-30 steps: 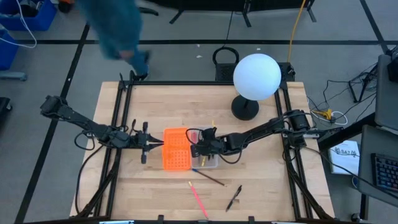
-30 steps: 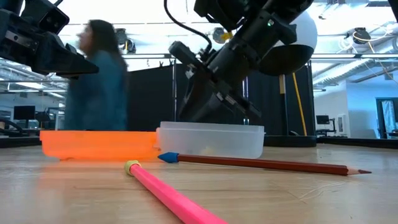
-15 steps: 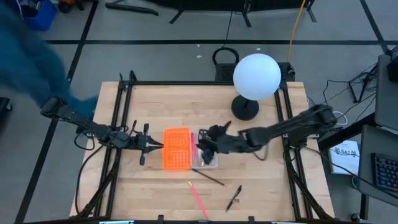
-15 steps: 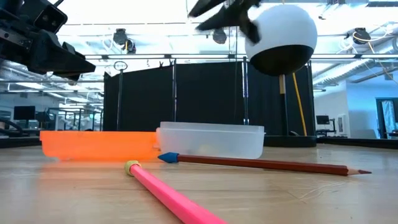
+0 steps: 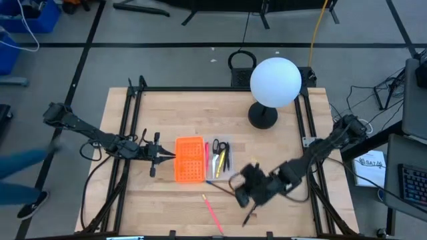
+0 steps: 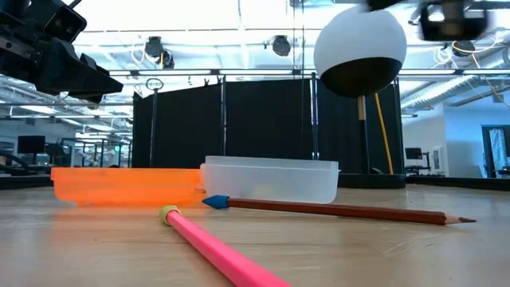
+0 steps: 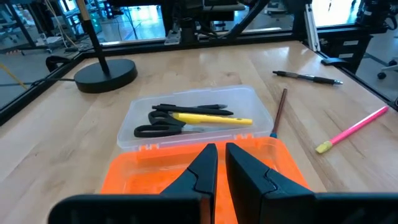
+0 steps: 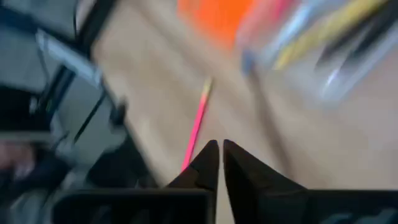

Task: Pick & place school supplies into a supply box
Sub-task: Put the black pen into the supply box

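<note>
The clear supply box (image 5: 221, 160) (image 7: 193, 118) lies at the table's middle beside the orange panel (image 5: 189, 159). It holds black-handled scissors (image 7: 161, 127), a yellow pen (image 7: 211, 118) and a dark pen (image 7: 186, 109). A brown pencil (image 5: 223, 190) (image 6: 343, 210), a pink pencil (image 5: 212, 213) (image 8: 196, 127) and a black pen (image 5: 251, 213) lie flat on the wood nearer me. My right gripper (image 5: 239, 195) (image 8: 218, 158) is shut and hovers above the table between the brown pencil and the black pen. My left gripper (image 5: 170, 156) (image 7: 221, 163) waits slightly open at the orange panel's left edge.
A lamp with a white globe (image 5: 275, 81) (image 6: 360, 48) stands on a black base (image 5: 263, 117) at the far right of the table. Black frame rails run along the table's left and right sides. A person's legs show at the picture's left edge, off the table.
My right gripper has risen out of the supply box and swung toward the table's near right, now above the loose pencils and pen. The scissors and pens stay in the box. A person has walked past the far-left corner toward the near left.
</note>
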Robot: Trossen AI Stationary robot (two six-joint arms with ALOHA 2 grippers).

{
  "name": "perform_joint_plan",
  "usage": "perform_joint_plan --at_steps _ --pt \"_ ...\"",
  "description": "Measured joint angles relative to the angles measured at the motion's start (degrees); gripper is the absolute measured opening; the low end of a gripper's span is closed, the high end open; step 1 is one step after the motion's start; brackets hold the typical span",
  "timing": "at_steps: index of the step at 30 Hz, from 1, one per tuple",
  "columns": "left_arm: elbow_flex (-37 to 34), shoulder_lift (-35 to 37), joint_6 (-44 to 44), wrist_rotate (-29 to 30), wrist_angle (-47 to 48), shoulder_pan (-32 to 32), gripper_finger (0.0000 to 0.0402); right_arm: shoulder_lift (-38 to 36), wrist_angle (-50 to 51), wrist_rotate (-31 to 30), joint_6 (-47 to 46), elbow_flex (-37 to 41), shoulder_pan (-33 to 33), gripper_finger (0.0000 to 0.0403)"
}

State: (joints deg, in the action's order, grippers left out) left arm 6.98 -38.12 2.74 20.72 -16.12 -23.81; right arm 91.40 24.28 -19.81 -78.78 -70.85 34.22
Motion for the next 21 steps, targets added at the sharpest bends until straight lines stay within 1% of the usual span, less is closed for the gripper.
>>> perform_joint_plan --at_steps 3,8,9,11,13,16,21 --pt "0.0 0.0 0.0 0.1 0.0 0.0 0.0042 3.2 -0.4 5.3 -5.9 0.0 2.8 0.0003" --pt "0.0 0.0 0.0 0.1 0.0 0.0 0.0042 8.0 -0.4 9.7 -14.0 0.0 5.4 0.0001" --pt "0.0 0.0 0.0 0.1 -0.1 0.0 0.0042 8.8 -0.8 10.1 -14.7 0.0 5.7 0.0001" --pt "0.0 0.0 -0.5 0.2 -0.3 0.0 0.0042 10.1 -2.0 13.3 -13.6 0.0 6.0 0.0001" --pt "0.0 0.0 -1.7 0.2 -0.4 0.0 0.0042 11.4 -2.7 15.6 -7.5 -0.6 6.0 0.0001" --pt "0.0 0.0 -2.6 0.2 -0.4 0.0 0.0042 12.8 -0.7 15.7 5.7 -2.9 5.9 0.0" --pt "0.0 0.0 -5.7 0.3 -0.5 0.0 0.0042 12.8 10.2 15.9 25.9 -7.2 3.7 0.0"
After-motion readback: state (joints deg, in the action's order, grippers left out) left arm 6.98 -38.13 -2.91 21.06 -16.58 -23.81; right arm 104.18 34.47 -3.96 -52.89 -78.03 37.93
